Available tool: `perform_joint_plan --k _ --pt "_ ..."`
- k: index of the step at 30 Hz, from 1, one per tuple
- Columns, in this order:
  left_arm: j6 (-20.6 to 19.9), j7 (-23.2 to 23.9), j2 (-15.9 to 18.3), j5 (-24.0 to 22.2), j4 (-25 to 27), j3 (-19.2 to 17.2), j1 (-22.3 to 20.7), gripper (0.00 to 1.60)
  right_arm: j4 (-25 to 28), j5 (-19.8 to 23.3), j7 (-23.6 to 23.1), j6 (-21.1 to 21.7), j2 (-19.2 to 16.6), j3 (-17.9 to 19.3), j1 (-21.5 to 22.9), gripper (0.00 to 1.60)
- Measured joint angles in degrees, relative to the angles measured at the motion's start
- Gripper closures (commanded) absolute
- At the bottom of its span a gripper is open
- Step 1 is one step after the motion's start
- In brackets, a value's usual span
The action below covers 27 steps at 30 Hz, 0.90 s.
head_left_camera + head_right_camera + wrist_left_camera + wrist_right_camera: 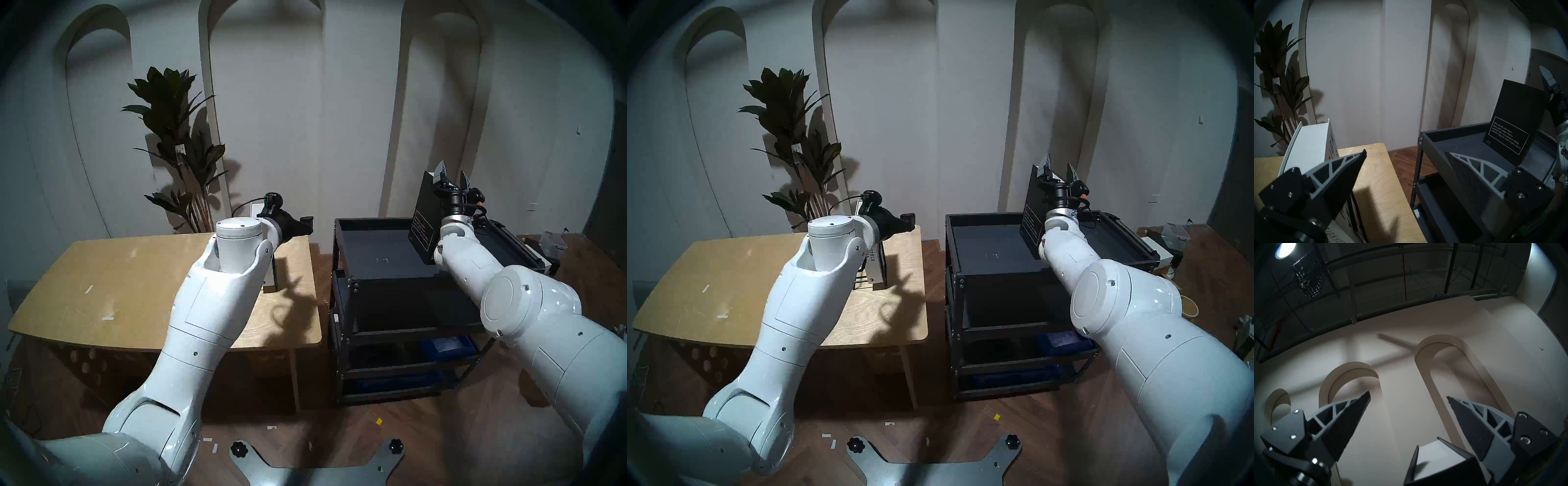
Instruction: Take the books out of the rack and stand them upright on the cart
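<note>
The dark book [425,210] stands tilted on the black cart's [339,244] top tray, its back cover with white text facing left [1517,122]. My right gripper [454,176] points upward beside the book's top, jaws wide open. In the right wrist view the book's top edge [1437,461] sits low between the fingers, near one of them. The white book [1310,144] stands in the black wire rack [861,281] on the table's right end. My left gripper [1406,152] is open and empty just above and to the right of it.
The light wooden table [118,271] is left of the cart, with a narrow gap of wood floor between them. A tall potted plant [176,135] stands behind the table. Blue bins [444,346] sit on the cart's lower shelf. Clutter lies on the floor at far right.
</note>
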State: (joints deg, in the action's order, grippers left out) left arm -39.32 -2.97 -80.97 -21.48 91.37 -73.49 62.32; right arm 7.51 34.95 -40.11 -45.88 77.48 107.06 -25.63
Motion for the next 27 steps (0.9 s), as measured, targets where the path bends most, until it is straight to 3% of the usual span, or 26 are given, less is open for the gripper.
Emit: perform_joint_plan --k 27 --pt "0.01 0.69 -0.36 0.77 -0.18 -0.39 0.03 0.00 0.72 0.79 2.79 0.00 1.91 -0.23 3.50 0.00"
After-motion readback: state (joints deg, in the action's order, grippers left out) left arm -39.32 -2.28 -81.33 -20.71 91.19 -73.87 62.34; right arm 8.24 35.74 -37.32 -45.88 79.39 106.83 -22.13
